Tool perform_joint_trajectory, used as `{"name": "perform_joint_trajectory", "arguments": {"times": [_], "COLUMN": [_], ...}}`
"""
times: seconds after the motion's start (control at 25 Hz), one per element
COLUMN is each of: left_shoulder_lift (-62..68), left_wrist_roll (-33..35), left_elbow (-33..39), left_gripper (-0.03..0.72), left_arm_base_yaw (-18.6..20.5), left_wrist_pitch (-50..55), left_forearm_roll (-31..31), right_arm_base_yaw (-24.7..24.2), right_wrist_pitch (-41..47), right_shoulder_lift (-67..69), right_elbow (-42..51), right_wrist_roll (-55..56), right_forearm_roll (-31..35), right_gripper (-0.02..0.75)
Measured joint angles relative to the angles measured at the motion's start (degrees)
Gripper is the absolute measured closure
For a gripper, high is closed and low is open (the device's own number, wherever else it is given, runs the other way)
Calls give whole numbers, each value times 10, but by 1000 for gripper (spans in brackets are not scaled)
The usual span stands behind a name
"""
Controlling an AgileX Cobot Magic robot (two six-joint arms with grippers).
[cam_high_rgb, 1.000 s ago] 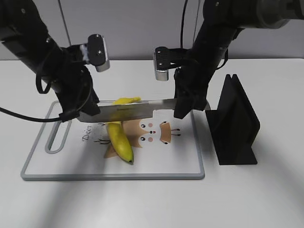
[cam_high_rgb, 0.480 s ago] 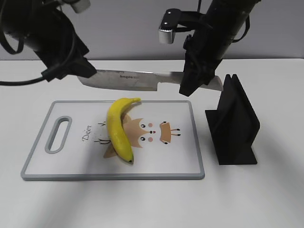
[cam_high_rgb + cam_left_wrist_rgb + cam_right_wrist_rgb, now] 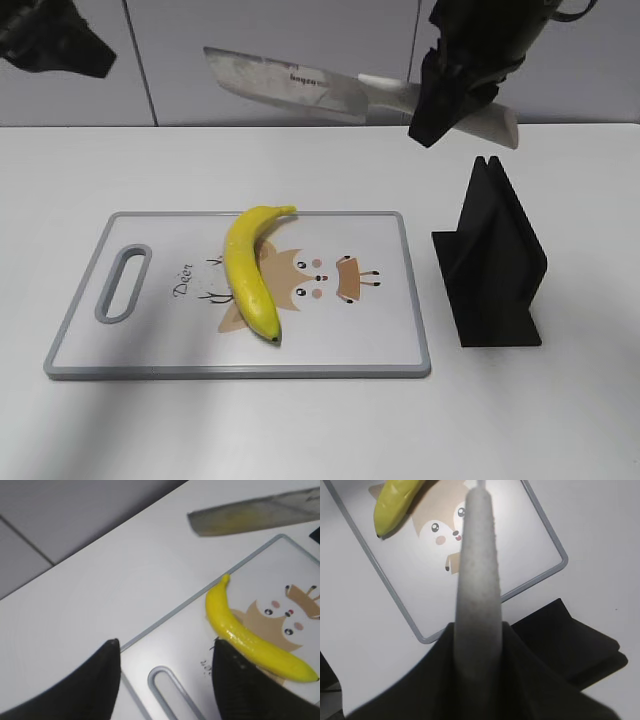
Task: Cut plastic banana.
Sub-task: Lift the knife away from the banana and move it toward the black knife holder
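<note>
On the white table point(image 3: 320, 430), one cutting board point(image 3: 390, 340), one banana point(image 3: 250, 275), one knife point(image 3: 300, 82) and one black stand point(image 3: 495, 270) are counted. One board is laid flat toward the left side of the table, pale with a grey rim, rounded corners and one slot handle near its left edge; a cartoon deer is printed at its centre. One smooth, glossy yellow banana is seen lying on the board, whole, its stem toward the far edge and its dark tip toward the near edge, partly over the deer print. One broad steel blade with a pale, matt handle is held in the air above the far edge of the table, well apart from the banana. The handle is clamped between the dark fingers of the right gripper point(image 3: 476, 645), which are closed on it. One angular black stand is set just beside the right edge of the board. The left gripper point(image 3: 165, 672) is seen with its fingers spread wide and nothing between them, above the board's far left corner.
</note>
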Motion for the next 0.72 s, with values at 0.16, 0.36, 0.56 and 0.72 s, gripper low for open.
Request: {"name": "perform_joint_trajectory", "arguments": {"times": [0.16,0.36,0.56,0.72], "left_shoulder_lift": [-31,-66,-96,-137], "left_wrist_roll": [-105,-249,-358,-384], "left_elbow": [0,0,21,66], "left_gripper": [136,142,142,143], "left_arm_base_yaw": [7,7,7,7], "left_wrist_pitch": [45,111,179,189], "left_forearm_roll": [102,224,300,312], "right_arm_base_yaw": [0,0,0,0], "right_wrist_pitch": [0,-10,-84,-121], "right_shoulder_lift": [-43,-114,-192,-241], "right_elbow": [27,100,174,239], "right_wrist_roll": [55,159,334,413], "right_forearm_roll": [-3,-21,-79,-105], "right_gripper": [561,561,561,561]}}
